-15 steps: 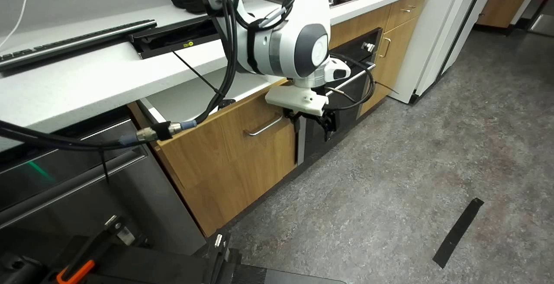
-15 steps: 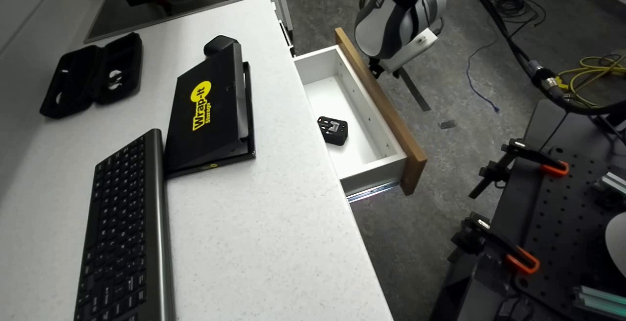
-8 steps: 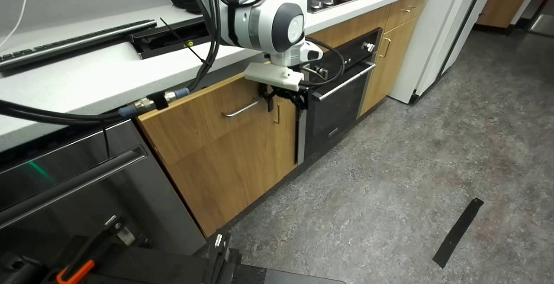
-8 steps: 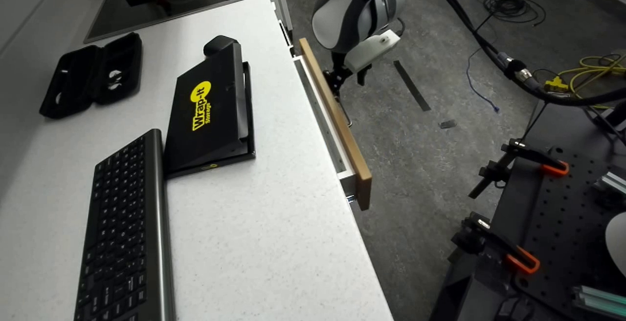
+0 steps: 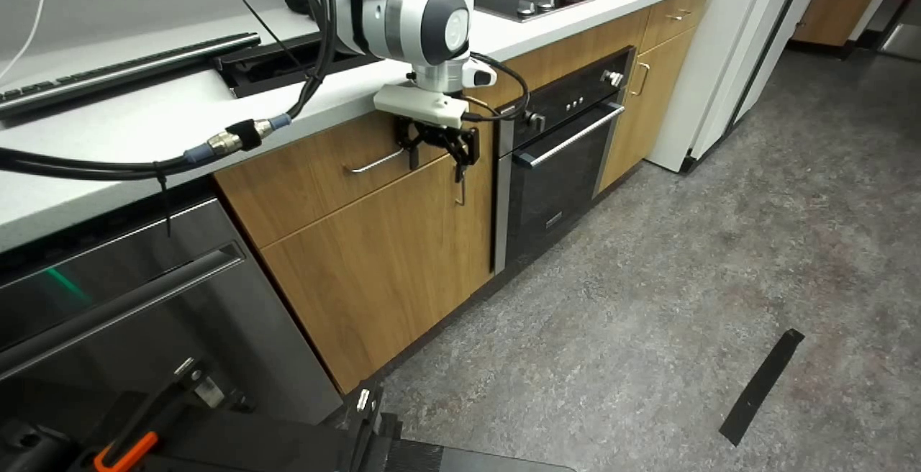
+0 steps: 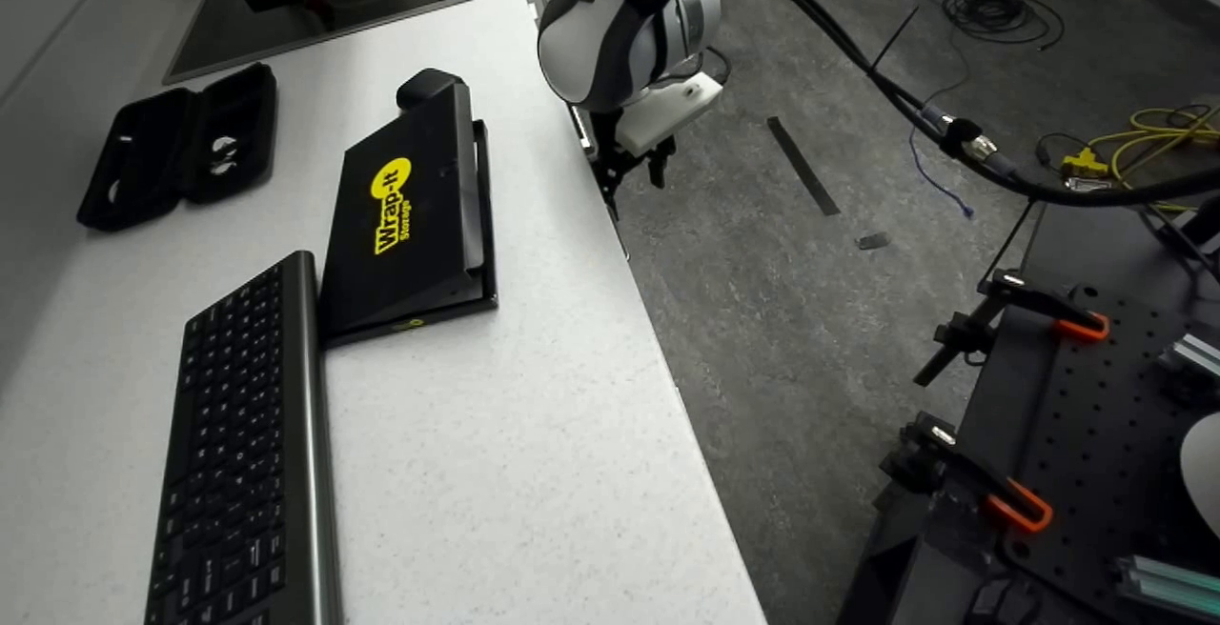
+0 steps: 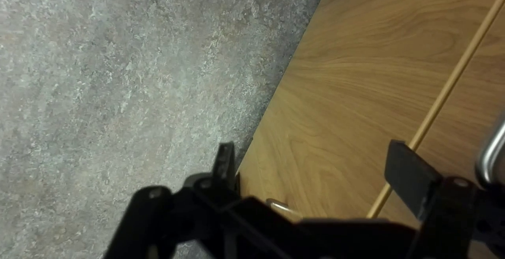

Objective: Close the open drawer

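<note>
The drawer (image 5: 302, 177) has an oak front and sits flush under the counter in an exterior view, level with the cabinet door below it. Its silver bar handle (image 5: 375, 162) is just left of my gripper (image 5: 437, 166). In an exterior view the counter hides the drawer, and my gripper (image 6: 635, 189) is at the counter edge. In the wrist view my gripper (image 7: 311, 148) is open with nothing between its fingers. One finger lies over the seam below the drawer front (image 7: 469, 105), near the handle (image 7: 494, 152); I cannot tell whether it touches. The drawer's inside is hidden.
The black oven (image 5: 568, 162) with a bar handle is right of the drawer, the steel dishwasher (image 5: 165, 299) left. The white counter (image 6: 534, 415) overhangs, bearing a keyboard (image 6: 238, 453) and a black box (image 6: 400, 215). A dark table (image 6: 1096, 396) with clamps stands opposite.
The drawer has moved in from well open, through nearly shut, to flush under the counter. My open gripper and arm have moved toward the cabinets with it.
</note>
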